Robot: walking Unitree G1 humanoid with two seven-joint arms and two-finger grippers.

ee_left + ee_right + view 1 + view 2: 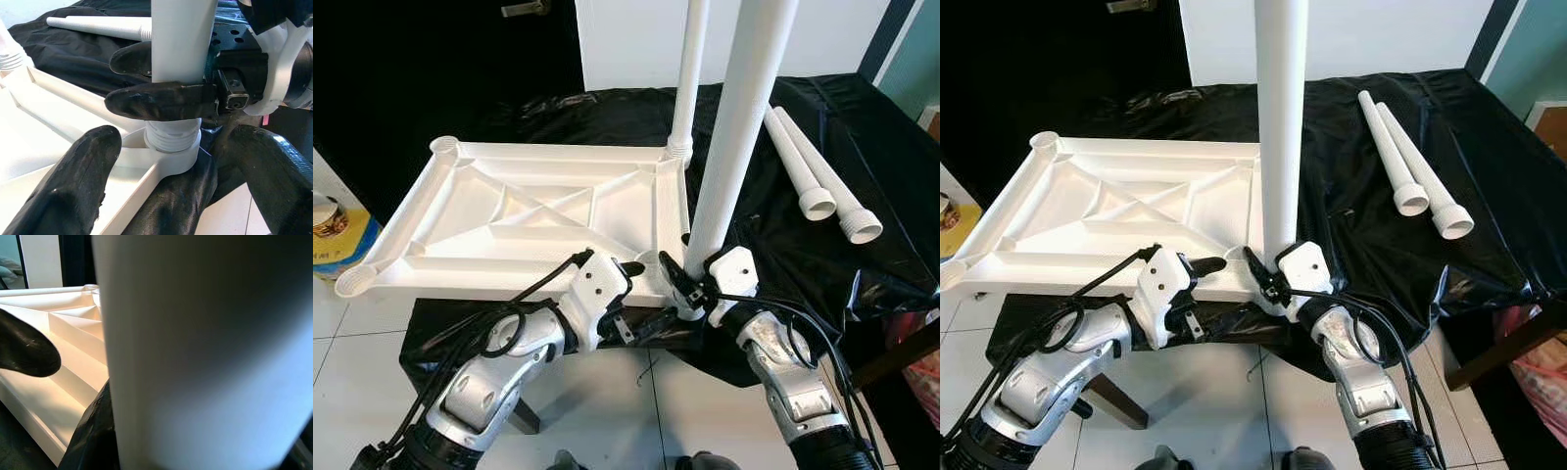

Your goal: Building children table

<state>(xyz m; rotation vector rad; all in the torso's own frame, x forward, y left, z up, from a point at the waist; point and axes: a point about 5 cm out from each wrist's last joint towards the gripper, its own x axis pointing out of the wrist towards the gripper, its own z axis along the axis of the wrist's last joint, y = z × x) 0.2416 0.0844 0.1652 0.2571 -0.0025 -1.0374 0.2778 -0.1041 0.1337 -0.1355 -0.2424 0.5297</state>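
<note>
A white table top lies upside down on a surface draped in black cloth. My right gripper is shut on a tall white leg, low on its shaft. The leg stands upright with its threaded end in the near right corner socket. The right gripper's fingers clamp the leg just above the thread. My left gripper is open beside that corner, one finger on either side of the socket without touching it. Another leg stands upright in the far right corner.
Two loose white legs lie side by side on the black cloth to the right. A yellow container sits on the white tile floor at the left. A pink object shows at the right edge.
</note>
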